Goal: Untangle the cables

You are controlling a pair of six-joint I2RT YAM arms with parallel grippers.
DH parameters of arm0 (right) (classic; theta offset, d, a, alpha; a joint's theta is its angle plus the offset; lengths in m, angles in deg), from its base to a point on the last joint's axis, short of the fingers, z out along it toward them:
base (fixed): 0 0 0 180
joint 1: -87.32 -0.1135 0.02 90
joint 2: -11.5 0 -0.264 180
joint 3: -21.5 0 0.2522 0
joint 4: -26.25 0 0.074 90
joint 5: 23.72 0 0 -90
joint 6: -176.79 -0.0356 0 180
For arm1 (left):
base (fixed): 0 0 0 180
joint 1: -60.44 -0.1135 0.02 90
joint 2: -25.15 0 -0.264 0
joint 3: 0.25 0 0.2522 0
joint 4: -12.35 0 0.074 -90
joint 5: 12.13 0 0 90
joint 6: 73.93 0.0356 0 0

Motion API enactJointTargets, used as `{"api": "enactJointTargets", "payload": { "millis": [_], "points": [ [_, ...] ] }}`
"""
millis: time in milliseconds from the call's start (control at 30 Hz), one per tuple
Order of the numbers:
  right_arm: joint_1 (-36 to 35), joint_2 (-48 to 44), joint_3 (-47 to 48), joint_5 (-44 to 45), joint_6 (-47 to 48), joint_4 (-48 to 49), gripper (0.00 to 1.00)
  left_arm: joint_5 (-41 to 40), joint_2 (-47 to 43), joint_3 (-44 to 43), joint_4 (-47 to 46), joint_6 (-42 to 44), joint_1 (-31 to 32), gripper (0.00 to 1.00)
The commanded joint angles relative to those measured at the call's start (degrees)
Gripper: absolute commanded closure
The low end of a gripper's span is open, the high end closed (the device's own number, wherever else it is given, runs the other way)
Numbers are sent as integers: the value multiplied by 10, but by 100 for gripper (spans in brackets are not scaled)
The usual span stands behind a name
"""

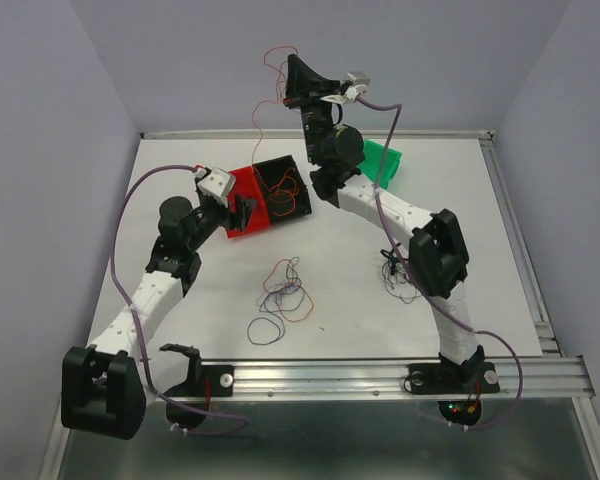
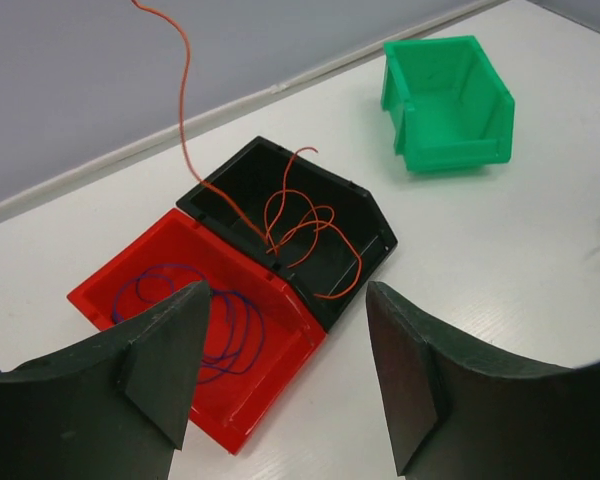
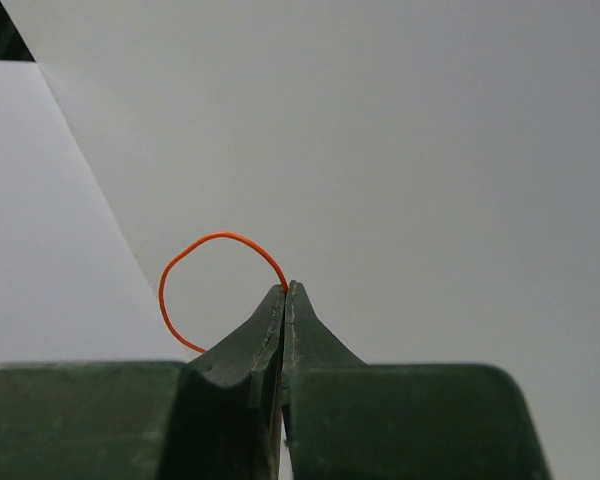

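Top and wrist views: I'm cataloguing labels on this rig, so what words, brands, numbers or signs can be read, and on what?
None: no text can be read in any view. The red bin, black bin and green bin show no print. Any marks on the arms are too small to tell.

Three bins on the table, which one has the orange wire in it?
The black bin: orange wire loops lie inside. The red bin holds purple wire, the green bin looks empty.
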State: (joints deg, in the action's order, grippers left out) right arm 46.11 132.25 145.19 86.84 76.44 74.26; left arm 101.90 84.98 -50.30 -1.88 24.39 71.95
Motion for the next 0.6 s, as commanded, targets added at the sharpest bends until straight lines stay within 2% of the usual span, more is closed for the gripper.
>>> {"api": "enactJointTargets", "payload": {
  "millis": [0,200,567],
  "points": [
    [6,34,60,7,-26,18,99,-24,18,-24,-10,11,-5,26],
    [10,42,29,8,-25,21,100,-34,33,-29,-8,13,-10,26],
    [10,-35,-190,10,-7,106,99,-42,66,-46,-1,8,-25,26]
  ]
}}
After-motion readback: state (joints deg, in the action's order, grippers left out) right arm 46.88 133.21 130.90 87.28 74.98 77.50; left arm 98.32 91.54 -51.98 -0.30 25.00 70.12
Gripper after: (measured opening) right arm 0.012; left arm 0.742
